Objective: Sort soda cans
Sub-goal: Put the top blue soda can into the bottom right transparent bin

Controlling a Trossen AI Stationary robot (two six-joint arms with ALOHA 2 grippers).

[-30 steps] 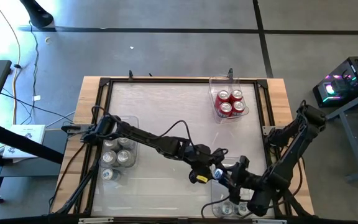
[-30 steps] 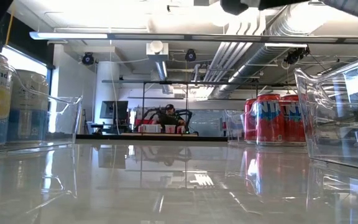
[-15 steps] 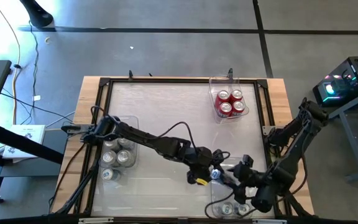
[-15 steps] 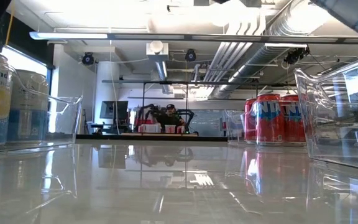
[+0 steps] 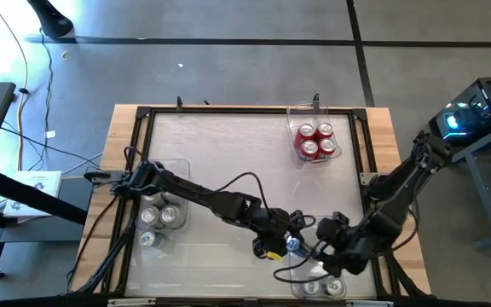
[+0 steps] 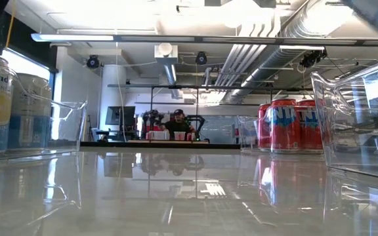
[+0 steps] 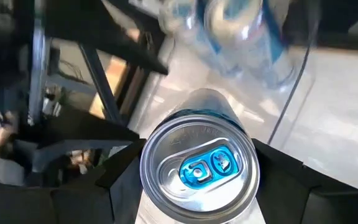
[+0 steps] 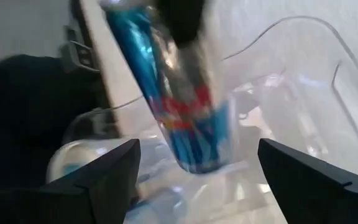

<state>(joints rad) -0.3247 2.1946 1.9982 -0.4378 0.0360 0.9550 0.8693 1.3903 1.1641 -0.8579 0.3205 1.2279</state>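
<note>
Lighting: bright, even, from long ceiling fixtures (image 6: pixel 176 37) seen in the low view; daylight glare at the high view's left edge. Glossy table (image 5: pixel 228 149) — pale sheen from above, mirror reflections at table height. Shadows: soft, faint. Blur: right wrist view heavily smeared, the blue can (image 8: pixel 179 106) streaked; left wrist view sharp on the can top (image 7: pixel 197 165), the cans (image 7: pixel 241 31) behind it smeared. Near bin walls (image 6: pixel 346 124) in the low view — soft, out of focus.
</note>
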